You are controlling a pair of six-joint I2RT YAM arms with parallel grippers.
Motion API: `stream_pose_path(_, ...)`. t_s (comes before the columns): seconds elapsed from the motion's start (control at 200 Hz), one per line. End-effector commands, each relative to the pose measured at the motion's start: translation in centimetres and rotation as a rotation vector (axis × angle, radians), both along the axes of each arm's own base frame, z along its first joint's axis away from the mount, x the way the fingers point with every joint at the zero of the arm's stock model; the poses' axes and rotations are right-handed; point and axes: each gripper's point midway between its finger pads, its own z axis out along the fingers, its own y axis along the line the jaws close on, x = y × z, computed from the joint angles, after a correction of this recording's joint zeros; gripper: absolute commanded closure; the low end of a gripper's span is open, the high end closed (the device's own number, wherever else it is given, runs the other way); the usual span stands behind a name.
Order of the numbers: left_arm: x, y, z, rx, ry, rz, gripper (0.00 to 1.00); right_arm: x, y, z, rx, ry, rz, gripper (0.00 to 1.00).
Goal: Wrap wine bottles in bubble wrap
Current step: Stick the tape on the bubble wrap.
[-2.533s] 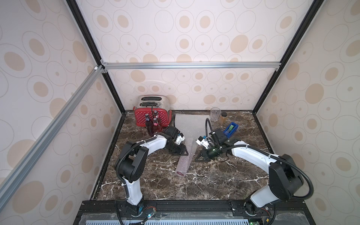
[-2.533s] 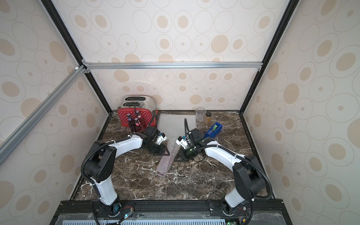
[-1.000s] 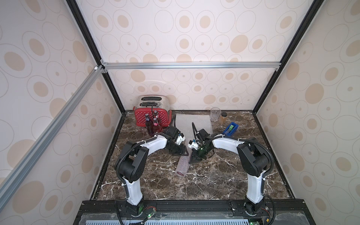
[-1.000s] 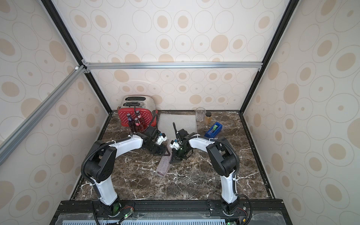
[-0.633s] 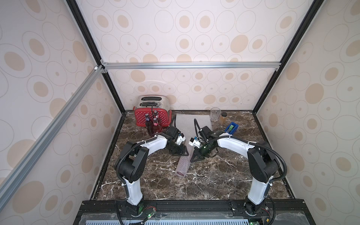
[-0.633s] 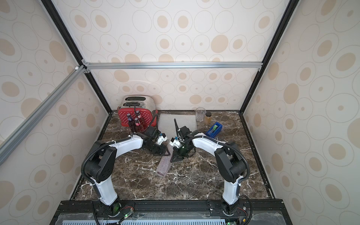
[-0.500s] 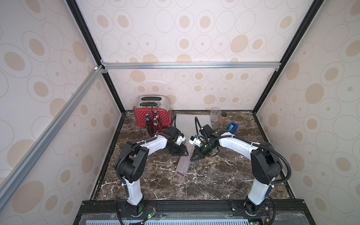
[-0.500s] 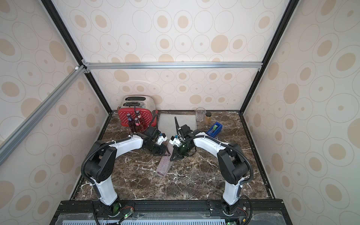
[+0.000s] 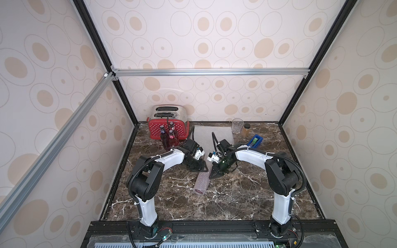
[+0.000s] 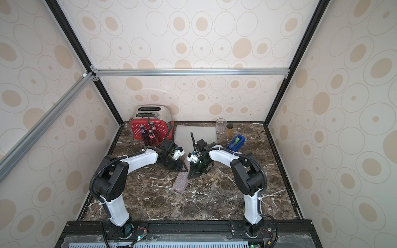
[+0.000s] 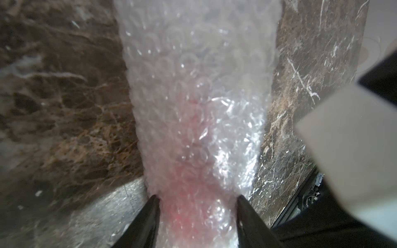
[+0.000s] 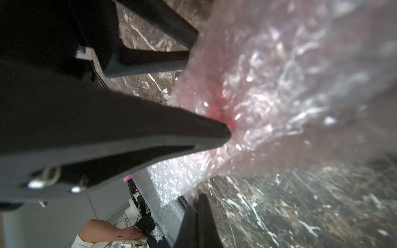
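Three wine bottles are left unwrapped, stood just in front of the toaster. Nearer than the toaster and to its right, one wrapped bottle is laid in bubble wrap. It is clamped around its middle by the left claw and prodded by the right claw, which is closed tight on a thin piece of clear tape. A spare sheet is laid flat just right of the toaster. Roughly a quarter is judged done. The dark marble worktop is enclosed by spotted beige walls.

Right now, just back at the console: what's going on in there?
The left pincer is clamped around the middle of a wrapped bottle, a red-filled one rolled in bubble wrap and lying on the marble table. The right pincer is shut, its tip pressed into the side of that roll. Three bare bottles stand in front of the red toaster, and a flat sheet of bubble wrap lies at the back beside it.
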Motion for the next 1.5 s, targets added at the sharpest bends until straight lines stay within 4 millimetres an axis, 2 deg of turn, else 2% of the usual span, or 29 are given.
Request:
stream_pose_path(0.0, -1.7, 1.6, -2.0, 0.105, 0.057, -0.016, 0.45, 0.8, 0.5, 0.0, 0.003, -0.008, -0.008, 1.0)
stream_pose_path(0.296, -1.6, 1.6, -1.9, 0.104, 0.052, -0.016, 0.45, 1.3, 0.9, -1.8, -0.044, 0.029, -0.044, 0.97)
stream_pose_path(0.591, -1.7, 1.7, -1.8, 0.101, 0.049, -0.016, 0.45, 1.5, -0.1, -3.4, -0.142, 0.052, -0.099, 0.83)
stream_pose_path(0.832, -1.7, 1.7, -1.8, 0.1, 0.048, -0.016, 0.45, 1.3, -0.9, -3.3, -0.189, 0.039, -0.115, 0.67)
stream_pose_path(1.127, -1.8, 1.6, -1.9, 0.1, 0.051, -0.018, 0.46, 0.3, -2.0, -3.3, -0.203, 0.035, -0.102, 0.66)
stream_pose_path(1.283, -1.8, 1.5, -1.7, 0.099, 0.048, -0.021, 0.46, -0.2, -2.7, -2.4, -0.188, 0.02, -0.099, 0.56)
stream_pose_path(1.408, -1.8, 1.6, -1.8, 0.101, 0.049, -0.021, 0.45, -0.4, -2.8, -1.0, -0.159, 0.002, -0.109, 0.59)
stream_pose_path(1.493, -1.8, 1.6, -1.8, 0.101, 0.05, -0.019, 0.45, -0.3, -2.3, 0.1, -0.118, -0.002, -0.121, 0.75)
